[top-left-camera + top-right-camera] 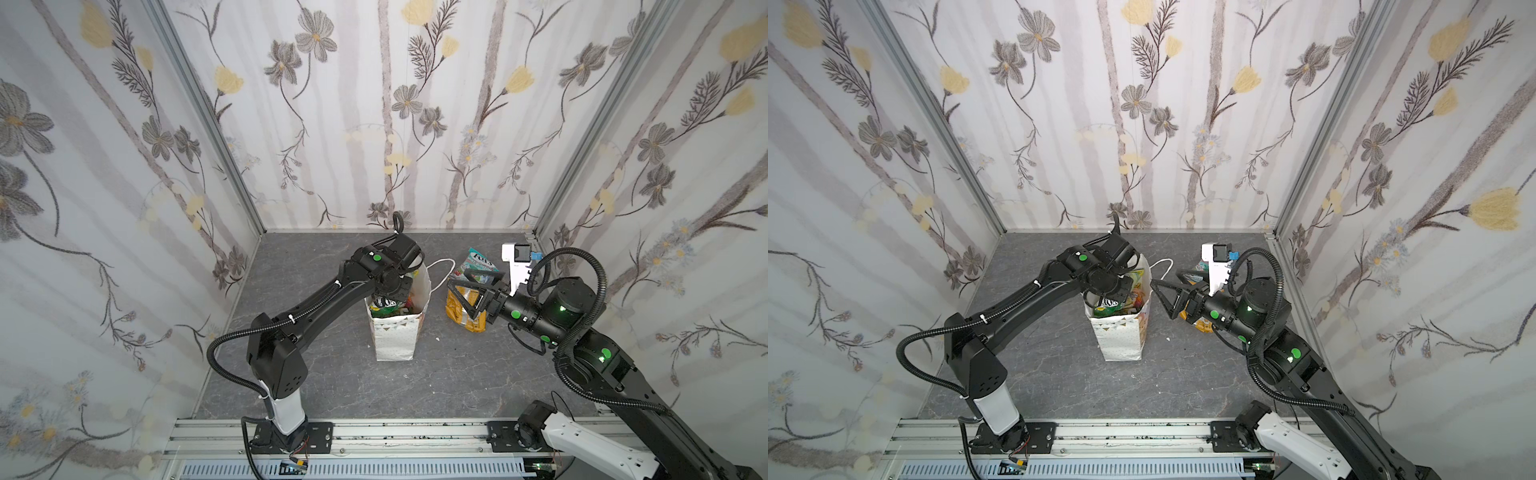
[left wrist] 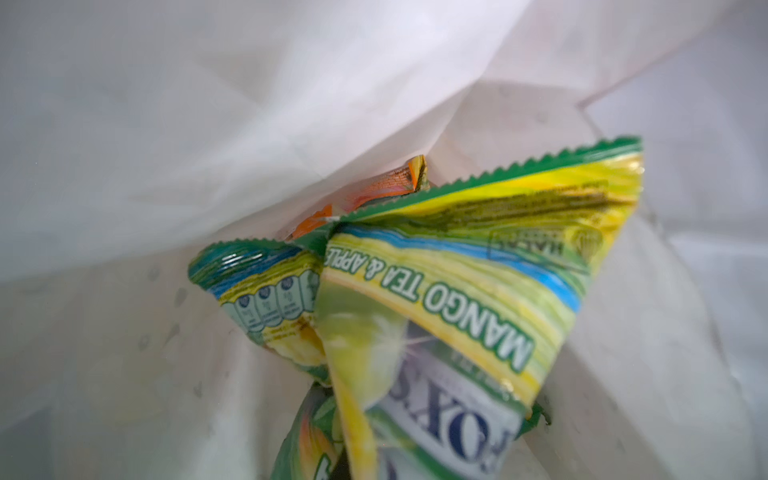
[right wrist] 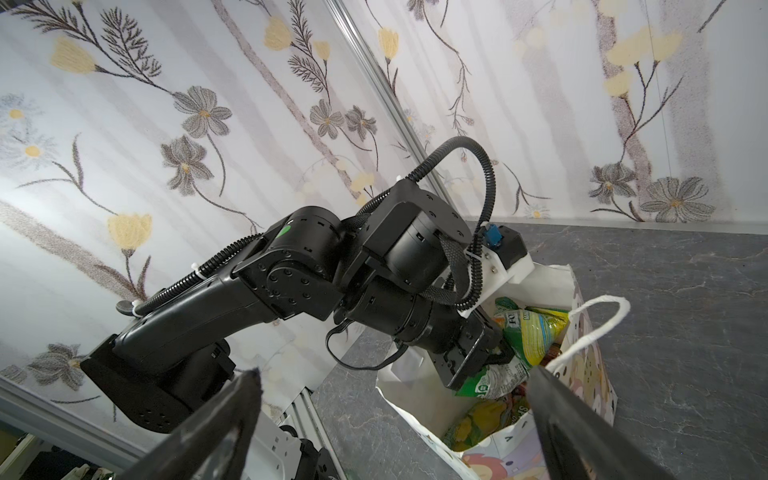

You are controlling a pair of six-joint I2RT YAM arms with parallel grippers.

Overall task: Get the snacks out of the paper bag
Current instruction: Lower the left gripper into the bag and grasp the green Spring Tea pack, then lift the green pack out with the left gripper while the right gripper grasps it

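On the left of the frame you see a wall (image 1: 104, 166) with gray and yellow flowers on it. The same paper covers the back and the right side of the room. Silver posts (image 1: 203, 116) stand in the corners. The table (image 1: 324, 395) is dark gray, like stone with thin pale cracks. A metal rail (image 1: 395, 432) runs along the bottom edge in both top views.

Your left arm reaches from the lower left to the middle of the frame. The left hand (image 3: 500, 357) is down in the mouth of the paper bag (image 1: 395, 340). It is pinching a yellow-green packet (image 2: 457, 291). An orange packet (image 2: 395, 183) sits deeper in the bag behind it.

The bag stands upright near the middle of the table. One white cord handle (image 1: 440, 266) sticks out over its right side.

Just right of the bag's top, your right hand (image 1: 459, 301) is in the air. It is spread wide and holds nothing. In a top view it sits in front of a yellow-orange chip bag (image 1: 473, 323) that lies on the table. A teal packet (image 1: 480, 259) lies just above that in the frame, nearer the back wall.
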